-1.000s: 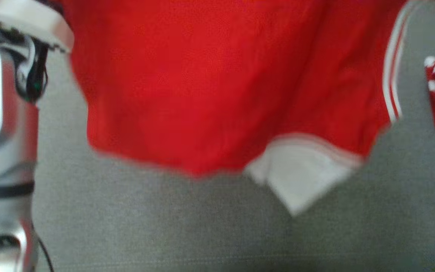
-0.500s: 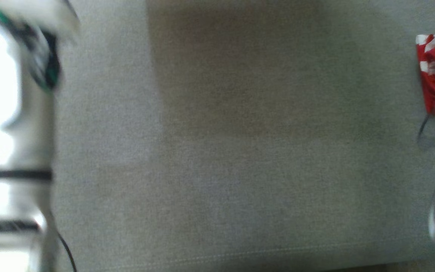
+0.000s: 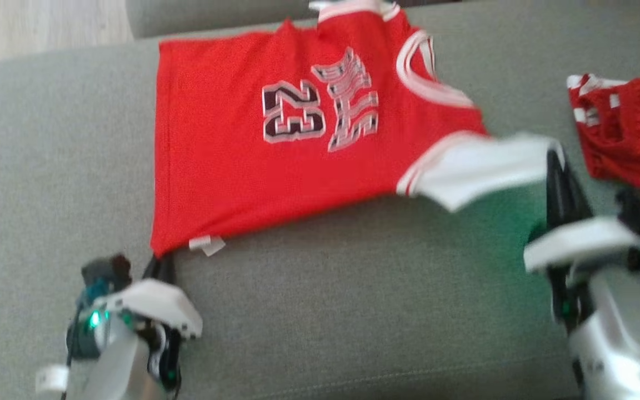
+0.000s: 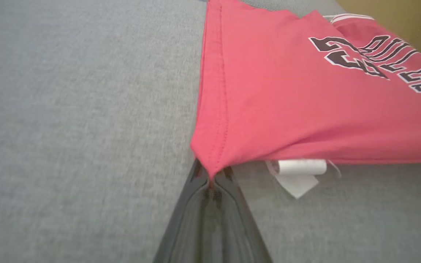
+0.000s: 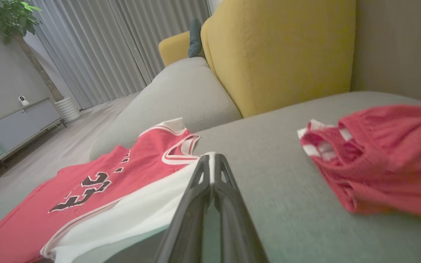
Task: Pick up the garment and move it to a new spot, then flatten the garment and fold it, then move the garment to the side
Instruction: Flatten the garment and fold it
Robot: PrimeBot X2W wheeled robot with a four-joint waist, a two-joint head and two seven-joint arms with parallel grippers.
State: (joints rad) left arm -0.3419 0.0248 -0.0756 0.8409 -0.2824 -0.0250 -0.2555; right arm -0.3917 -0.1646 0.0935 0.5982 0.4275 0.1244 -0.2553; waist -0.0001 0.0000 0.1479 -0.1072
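Jersey (image 3: pixel 275 166) is laid printed side up on the sofa (image 3: pixel 353 311), held out between both grippers. Its hem corner is pinched between the pressed-together jaws of the left gripper (image 4: pixel 210 179). From those tips the cloth fans out ahead and to the right, and a white label (image 4: pixel 298 175) sits just to their right. The white sleeve (image 5: pixel 133 215) is nipped at its edge by the right gripper (image 5: pixel 212 160), whose jaws are likewise closed on it. The body lies ahead and left of those tips, with red shorts (image 5: pixel 378 160) well apart to their right. The fabric is judged light, thin and limp, so it will likely sag and wrinkle wherever it is unsupported. Hold is best taken at stitched hems and corners, where the doubled cloth is less likely to slip out.
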